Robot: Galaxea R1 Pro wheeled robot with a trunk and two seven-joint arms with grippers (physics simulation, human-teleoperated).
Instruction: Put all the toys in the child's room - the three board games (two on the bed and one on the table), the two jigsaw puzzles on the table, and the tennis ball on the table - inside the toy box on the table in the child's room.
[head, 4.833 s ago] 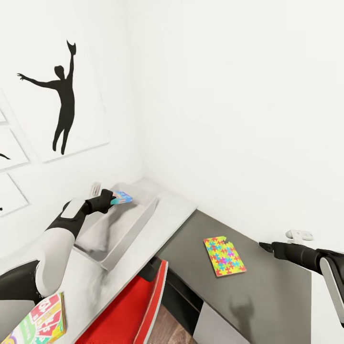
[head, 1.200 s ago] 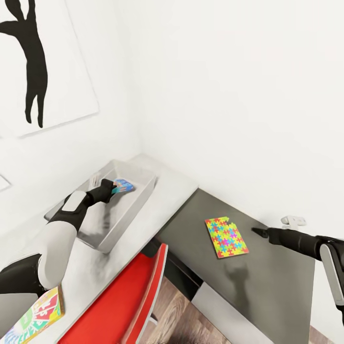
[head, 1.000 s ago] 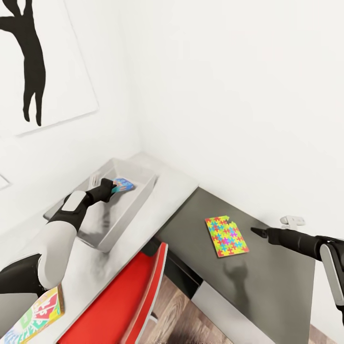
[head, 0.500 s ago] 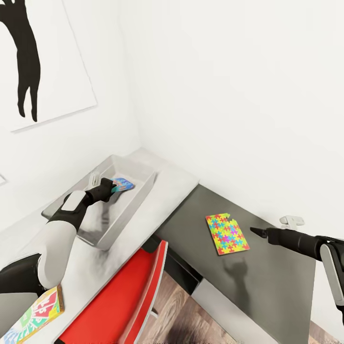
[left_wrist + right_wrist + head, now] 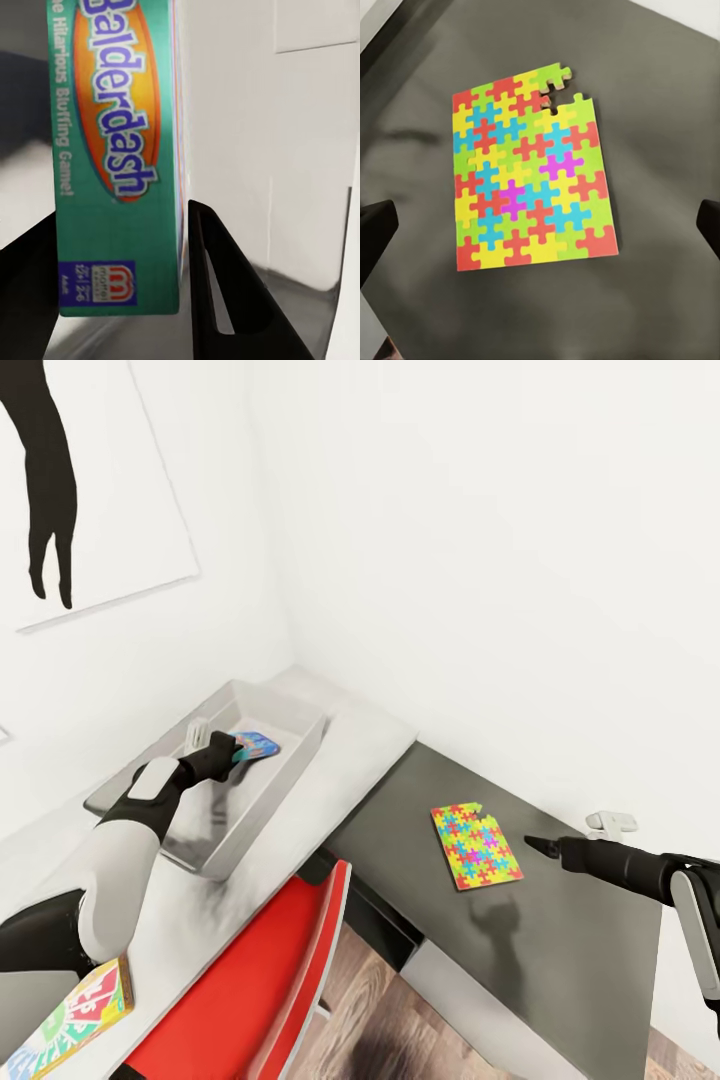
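Child's bedroom, home interior: white walls, black silhouette picture [image 5: 50,490], red chair [image 5: 260,990], wood plank floor [image 5: 390,1020], jigsaw puzzle [image 5: 476,846], SKIP-BO board game [image 5: 75,1015] on grey surface [image 5: 250,880].

Bright, even light; soft shadows

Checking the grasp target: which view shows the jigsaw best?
Right wrist view: the jigsaw fills the frame centre, flat on the dark top, every piece and the notch in one edge clear. Head view shows it small, just ahead of the right gripper.
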